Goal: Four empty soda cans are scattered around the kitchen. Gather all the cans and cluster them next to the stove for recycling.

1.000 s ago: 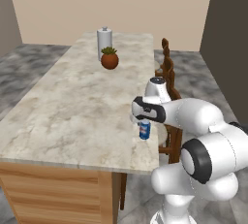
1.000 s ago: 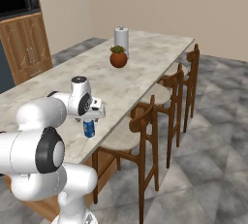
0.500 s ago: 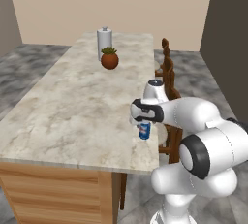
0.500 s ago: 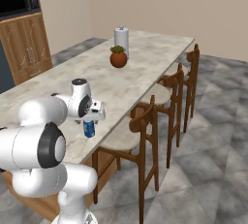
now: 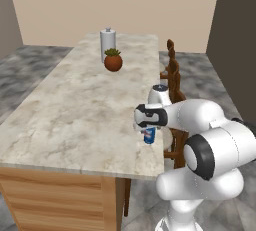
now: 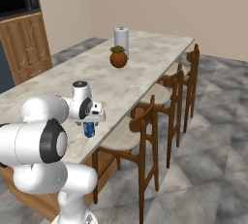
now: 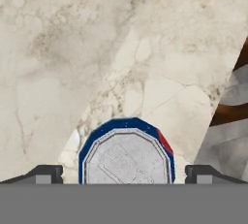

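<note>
No readable label on blue-and-white soda can [image 7: 126,152], upright on marble bench [image 5: 75,110]. Claw [image 7: 125,173] spread apart, straddling can without touching. Terracotta plant pot [image 5: 113,62] well apart.

A long marble counter [image 5: 70,115] carries a terracotta plant pot [image 5: 113,62] and, just behind it, a grey upright canister [image 5: 107,38] — wooden stools [image 6: 167,94] line one side, a built-in microwave [image 6: 17,0] beyond.

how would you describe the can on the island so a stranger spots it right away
Find the long marble island counter with wooden stools along one side. Near its stool-side edge, under the open gripper, stands a small blue can with a silvery top, far from the terracotta plant pot.
</note>
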